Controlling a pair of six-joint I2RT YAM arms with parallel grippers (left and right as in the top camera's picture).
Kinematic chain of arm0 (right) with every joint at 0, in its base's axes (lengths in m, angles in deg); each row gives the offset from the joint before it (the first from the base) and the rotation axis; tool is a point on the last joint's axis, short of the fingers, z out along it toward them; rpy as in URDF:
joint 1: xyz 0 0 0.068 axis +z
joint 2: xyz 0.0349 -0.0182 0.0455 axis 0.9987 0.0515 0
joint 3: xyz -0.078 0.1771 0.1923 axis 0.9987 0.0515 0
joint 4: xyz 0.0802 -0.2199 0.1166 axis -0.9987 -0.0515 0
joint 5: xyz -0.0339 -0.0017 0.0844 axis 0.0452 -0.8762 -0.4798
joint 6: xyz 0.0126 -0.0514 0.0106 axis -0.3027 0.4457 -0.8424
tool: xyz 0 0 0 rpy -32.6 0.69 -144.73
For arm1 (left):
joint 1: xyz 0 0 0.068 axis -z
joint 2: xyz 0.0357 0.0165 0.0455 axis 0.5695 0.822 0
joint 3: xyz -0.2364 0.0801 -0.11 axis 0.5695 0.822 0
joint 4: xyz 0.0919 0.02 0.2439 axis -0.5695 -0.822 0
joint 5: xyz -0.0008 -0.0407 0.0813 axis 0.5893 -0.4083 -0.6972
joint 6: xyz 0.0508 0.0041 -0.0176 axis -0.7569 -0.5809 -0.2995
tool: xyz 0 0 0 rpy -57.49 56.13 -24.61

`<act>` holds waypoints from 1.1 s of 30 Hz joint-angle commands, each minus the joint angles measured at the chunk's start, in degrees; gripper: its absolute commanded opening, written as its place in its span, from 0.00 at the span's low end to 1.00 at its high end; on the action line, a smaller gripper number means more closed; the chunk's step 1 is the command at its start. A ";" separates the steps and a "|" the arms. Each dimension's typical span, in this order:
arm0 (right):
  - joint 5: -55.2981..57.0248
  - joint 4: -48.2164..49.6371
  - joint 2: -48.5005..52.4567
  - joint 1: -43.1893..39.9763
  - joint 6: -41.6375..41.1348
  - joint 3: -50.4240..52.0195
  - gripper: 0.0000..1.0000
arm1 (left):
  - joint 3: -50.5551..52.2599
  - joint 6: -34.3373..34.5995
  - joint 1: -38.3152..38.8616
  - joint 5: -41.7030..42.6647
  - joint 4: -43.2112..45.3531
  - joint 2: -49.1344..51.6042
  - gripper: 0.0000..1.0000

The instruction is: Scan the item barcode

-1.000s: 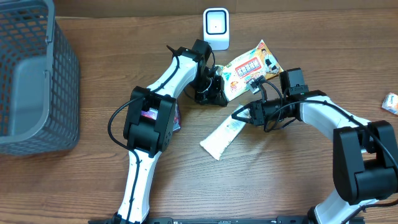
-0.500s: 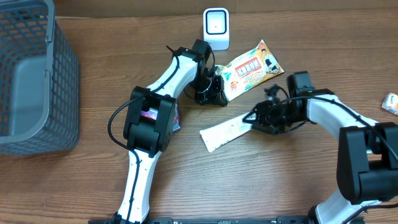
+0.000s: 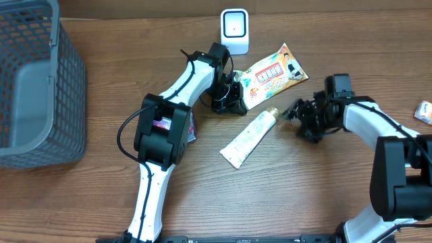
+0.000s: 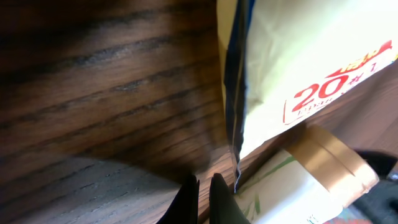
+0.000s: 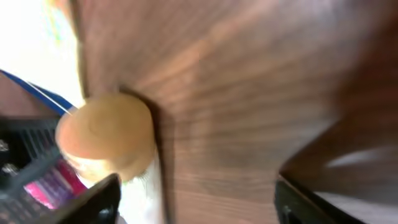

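A white tube [image 3: 248,138] with a gold cap [image 3: 271,112] lies flat on the table, cap pointing up-right. My right gripper [image 3: 292,112] stands open just right of the cap, with nothing between its fingers. In the right wrist view the cap [image 5: 106,134] sits ahead and left of the wide-apart fingertips [image 5: 93,199]. A yellow snack packet [image 3: 273,73] lies below the white scanner [image 3: 234,30]. My left gripper [image 3: 231,101] is shut at the packet's left edge. In the left wrist view its tips [image 4: 203,186] rest on bare wood, beside the packet [image 4: 298,56] and the tube [image 4: 292,186].
A grey mesh basket [image 3: 34,88] fills the left side. A small dark and pink item [image 3: 192,128] lies half under the left arm. Another small packet [image 3: 424,111] lies at the right edge.
My right gripper opened, let go of the tube and drew back to the right. The tube swung round and now lies free on the table. The left arm has not moved.
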 commanded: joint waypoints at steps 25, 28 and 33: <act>-4.04 26.34 2.89 7.15 -10.47 -0.33 0.74 | 2.01 0.31 2.93 -6.40 -0.90 4.09 0.04; -1.81 21.51 2.84 5.01 -9.73 -0.35 0.72 | 2.01 0.31 2.80 -6.43 -0.92 4.09 0.04; -10.58 11.98 2.60 -0.92 -3.17 -0.44 0.71 | 2.01 0.31 2.54 -6.47 -0.87 4.09 0.04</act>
